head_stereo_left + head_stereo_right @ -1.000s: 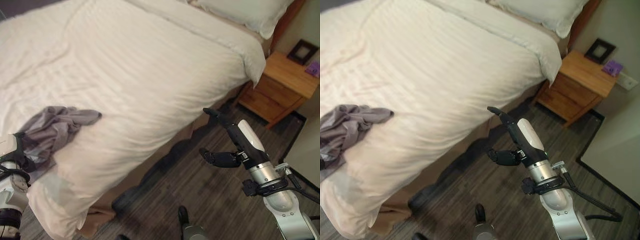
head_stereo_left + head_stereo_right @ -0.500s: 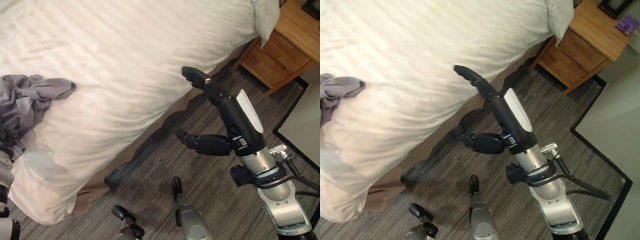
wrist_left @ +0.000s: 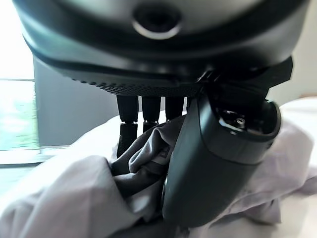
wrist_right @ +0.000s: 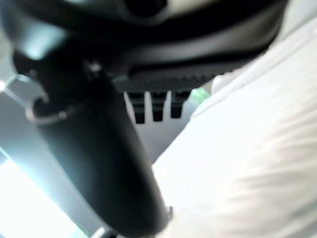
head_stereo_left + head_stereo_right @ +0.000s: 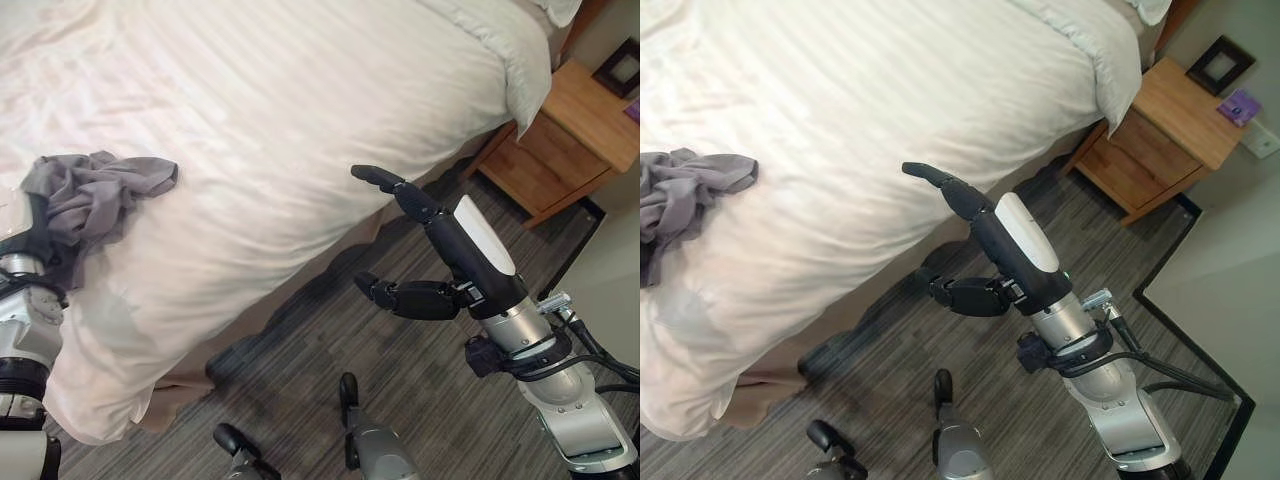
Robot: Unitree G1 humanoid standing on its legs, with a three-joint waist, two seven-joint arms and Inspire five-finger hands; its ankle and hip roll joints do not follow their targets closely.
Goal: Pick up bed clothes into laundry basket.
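Your left hand has the grey garment pinched between thumb and fingers, bunched on the bed near its edge, ready to lift. Right hand idles off the bedside, fingers straight, nothing held.

Garment: grey cloth, crumpled in a loose heap with many folds. Lies on the white bed, near its lower left edge. One end is gathered between the curled fingers and thumb of the left hand.
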